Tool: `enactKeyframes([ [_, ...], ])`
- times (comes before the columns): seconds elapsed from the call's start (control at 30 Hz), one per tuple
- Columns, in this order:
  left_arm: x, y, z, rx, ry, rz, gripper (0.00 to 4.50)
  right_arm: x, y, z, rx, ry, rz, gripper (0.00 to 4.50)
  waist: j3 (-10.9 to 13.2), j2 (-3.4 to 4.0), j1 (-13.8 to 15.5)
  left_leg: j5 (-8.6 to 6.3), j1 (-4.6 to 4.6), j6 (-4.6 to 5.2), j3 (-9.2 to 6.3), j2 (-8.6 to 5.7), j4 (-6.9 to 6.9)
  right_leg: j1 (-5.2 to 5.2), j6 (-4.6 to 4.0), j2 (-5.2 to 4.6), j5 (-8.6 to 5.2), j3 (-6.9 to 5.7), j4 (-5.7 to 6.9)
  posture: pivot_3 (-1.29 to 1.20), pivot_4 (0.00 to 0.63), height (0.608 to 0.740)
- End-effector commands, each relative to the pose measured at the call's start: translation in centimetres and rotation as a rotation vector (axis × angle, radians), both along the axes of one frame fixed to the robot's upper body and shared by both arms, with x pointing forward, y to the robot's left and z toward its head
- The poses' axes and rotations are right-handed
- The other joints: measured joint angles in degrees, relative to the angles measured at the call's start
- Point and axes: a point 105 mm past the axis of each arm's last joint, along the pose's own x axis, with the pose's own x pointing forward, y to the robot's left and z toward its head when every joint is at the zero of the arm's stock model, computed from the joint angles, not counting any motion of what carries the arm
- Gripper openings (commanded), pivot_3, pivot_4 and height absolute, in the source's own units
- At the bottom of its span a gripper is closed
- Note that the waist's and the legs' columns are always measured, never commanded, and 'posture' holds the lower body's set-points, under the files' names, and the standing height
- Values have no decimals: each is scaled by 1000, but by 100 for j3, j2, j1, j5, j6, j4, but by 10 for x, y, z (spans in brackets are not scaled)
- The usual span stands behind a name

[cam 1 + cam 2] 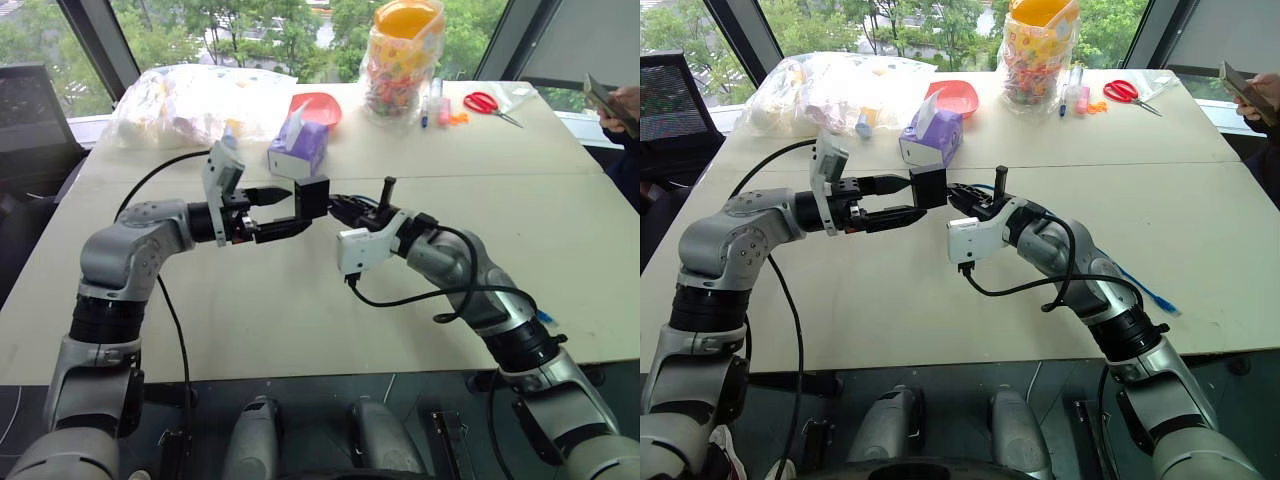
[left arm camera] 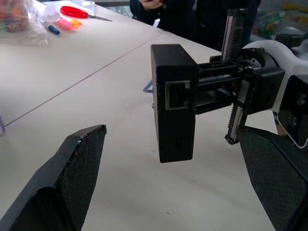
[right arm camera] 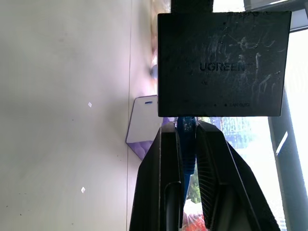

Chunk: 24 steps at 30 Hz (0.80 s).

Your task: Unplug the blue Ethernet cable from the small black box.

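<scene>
The small black box hangs in the air above the table's middle, with an empty port on the side shown in the left wrist view. The blue Ethernet cable is plugged into its edge. My right gripper is shut on the cable right at the plug, carrying the box. The cable's far part lies on the table by my right arm. My left gripper is open, one finger above and one below the box's near end, with gaps to the fingers on both sides.
A purple tissue box stands just behind the grippers. Further back are a red bowl, a full plastic bag, a jar of coloured items, markers and red scissors. A person's hand holds a phone at the right.
</scene>
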Motion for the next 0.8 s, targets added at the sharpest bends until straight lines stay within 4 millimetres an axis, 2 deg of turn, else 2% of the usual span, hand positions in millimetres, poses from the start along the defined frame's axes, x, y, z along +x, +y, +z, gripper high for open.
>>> enactKeyframes([
  [0.03,2,-2,18,-36,-64,6,4500,-5,7,15,13,-43,37,69,0,0,11,0,0,0,0,0,0,0,0,0,0,0,0,0,150,735],
  [0.2,1,-4,19,-57,-59,-2,4500,-7,7,13,7,-36,40,69,0,0,9,0,0,0,0,0,1,1,0,0,0,0,0,0,150,735],
  [0.3,1,-8,16,-63,-51,-16,3746,-8,8,12,8,-25,42,0,0,0,8,0,0,0,0,0,1,1,0,0,0,0,0,0,150,735],
  [0.57,3,-11,-3,-2,-49,-19,508,-10,10,15,4,-32,50,0,0,0,9,0,0,0,0,0,1,1,0,0,0,0,0,0,150,735],
  [0.8,4,-8,-10,24,-24,-15,450,-14,13,20,21,-15,80,0,0,0,8,0,0,0,0,0,1,1,0,0,0,0,0,0,150,735],
])
